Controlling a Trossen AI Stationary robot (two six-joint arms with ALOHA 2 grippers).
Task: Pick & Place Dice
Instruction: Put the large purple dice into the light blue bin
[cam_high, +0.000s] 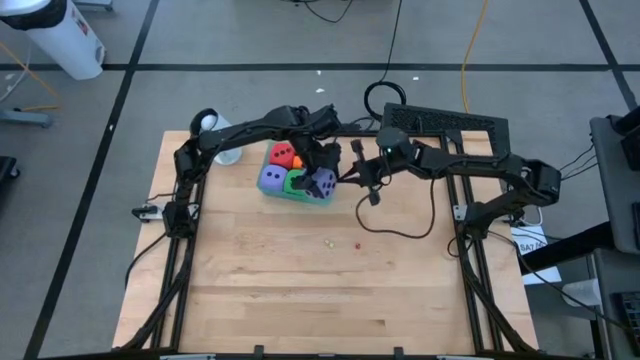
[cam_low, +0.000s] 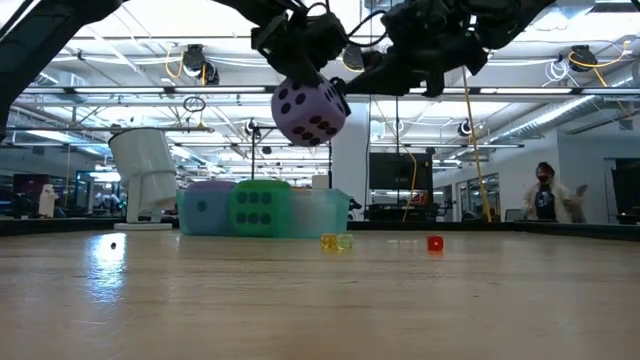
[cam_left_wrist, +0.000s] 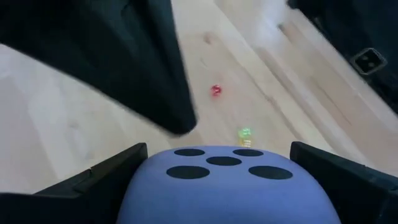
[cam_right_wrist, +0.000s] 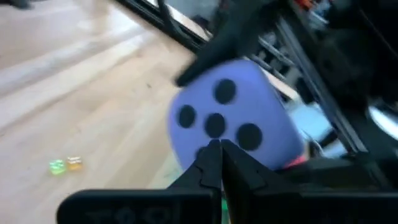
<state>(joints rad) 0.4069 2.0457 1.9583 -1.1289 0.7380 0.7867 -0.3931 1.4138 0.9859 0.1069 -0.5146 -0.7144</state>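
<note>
A purple die (cam_low: 311, 111) with dark dots is held up in the air by the left gripper (cam_high: 322, 180), well above the wooden table (cam_high: 300, 290). The left gripper's fingers (cam_left_wrist: 112, 177) are spread wide and are pressed on two sides of this die, so it is pinched between them. In the high view this die is seen at the right end of the teal tray (cam_high: 292, 195), which is placed near the far edge of the table. Inside the tray, a second purple die (cam_high: 271, 179) is seen at the left, a green die (cam_high: 297, 182) is beside it, and a red die (cam_high: 283, 154) and an orange die (cam_high: 296, 160) are found at the back. In the low view the green die and the second purple die are seen standing side by side in the tray. The right gripper (cam_high: 362, 172) is held in the air just to the right of the lifted die, and its fingers (cam_right_wrist: 214, 163) are pressed together with nothing between them. Its tips are pointed at the dotted face of the lifted die. Some tiny things are left on the bare table nearer the front: a small red piece (cam_low: 435, 243) and a small yellow and green pair (cam_low: 337, 242). A white cup (cam_low: 145, 175) is seen to the left of the tray at the back of the table. A person (cam_low: 547, 193) is seen far off in the room behind.
</note>
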